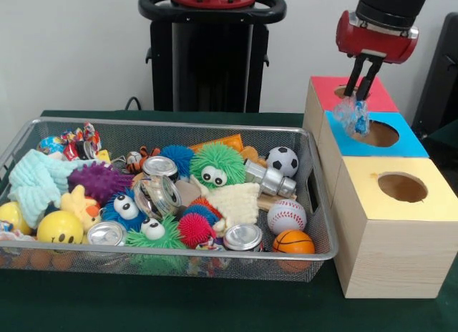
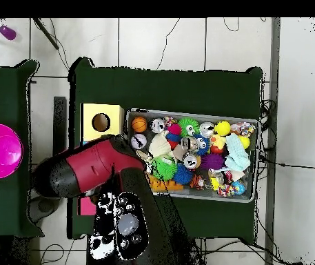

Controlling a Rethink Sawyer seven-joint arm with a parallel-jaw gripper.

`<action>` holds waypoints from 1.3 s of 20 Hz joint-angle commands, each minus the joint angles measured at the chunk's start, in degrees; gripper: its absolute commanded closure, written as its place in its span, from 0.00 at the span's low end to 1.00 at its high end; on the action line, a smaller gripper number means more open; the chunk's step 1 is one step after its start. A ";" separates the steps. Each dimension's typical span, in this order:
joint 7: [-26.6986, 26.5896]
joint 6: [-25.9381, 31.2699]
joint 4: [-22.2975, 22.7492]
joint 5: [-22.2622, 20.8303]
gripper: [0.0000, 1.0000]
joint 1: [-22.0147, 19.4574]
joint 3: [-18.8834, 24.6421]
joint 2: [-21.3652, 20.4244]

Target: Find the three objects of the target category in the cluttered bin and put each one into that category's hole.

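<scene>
My gripper point(image 1: 361, 91) hangs over the row of wooden boxes, shut on a crinkly clear-and-blue wrapped packet point(image 1: 354, 118). The packet dangles at the left rim of the round hole point(image 1: 379, 134) in the blue-topped box point(image 1: 408, 142). Behind it stands the red-topped box point(image 1: 322, 89), in front the yellow-topped box point(image 1: 401, 185). More colourful wrapped packets point(image 1: 71, 142) lie in the far left corner of the wire bin point(image 1: 318, 255). In the overhead view the red arm point(image 2: 91, 169) covers the gripper and most of the blue box; the yellow box point(image 2: 101, 122) and part of the red box show.
The bin point(image 2: 191, 112) holds several toys: sports balls point(image 1: 286, 216), fuzzy googly-eyed balls point(image 1: 216, 165), metal cans point(image 1: 243, 237), a yellow smiley ball point(image 1: 59, 228) and a pale cloth point(image 1: 32, 185). A magenta bowl point(image 2: 0, 150) sits on a side table.
</scene>
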 commanded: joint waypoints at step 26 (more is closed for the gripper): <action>8.19 1.24 -6.27 4.03 0.00 5.57 -7.90 6.81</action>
